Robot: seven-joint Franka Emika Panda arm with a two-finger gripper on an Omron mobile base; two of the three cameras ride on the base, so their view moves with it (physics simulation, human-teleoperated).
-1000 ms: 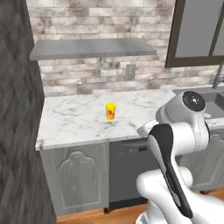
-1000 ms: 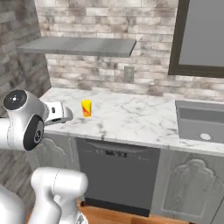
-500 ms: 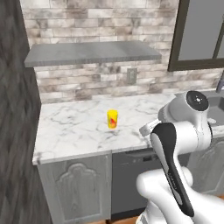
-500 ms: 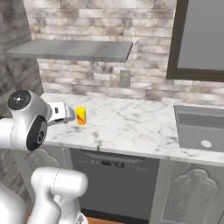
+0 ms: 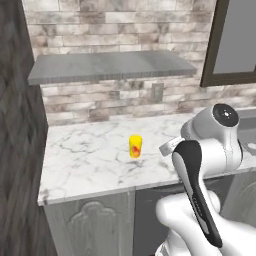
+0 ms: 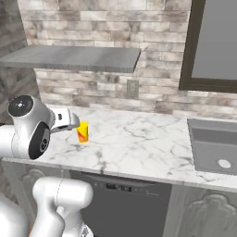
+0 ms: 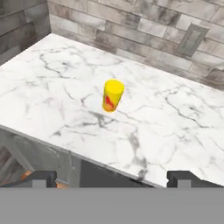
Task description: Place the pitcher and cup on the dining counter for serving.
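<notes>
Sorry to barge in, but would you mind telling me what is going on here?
A white robot arm is facing the cup, a small yellow tumbler standing upright on a marble worktop below a brick wall. Its pincer is open and holds nothing, short of the worktop's front edge, with the cup ahead. Nothing has been picked up yet. A sink sits off to the right.

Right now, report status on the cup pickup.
Tool open, empty, short of the counter edge. Small yellow tumbler with red mark upright on white marble worktop. Nothing between.
</notes>
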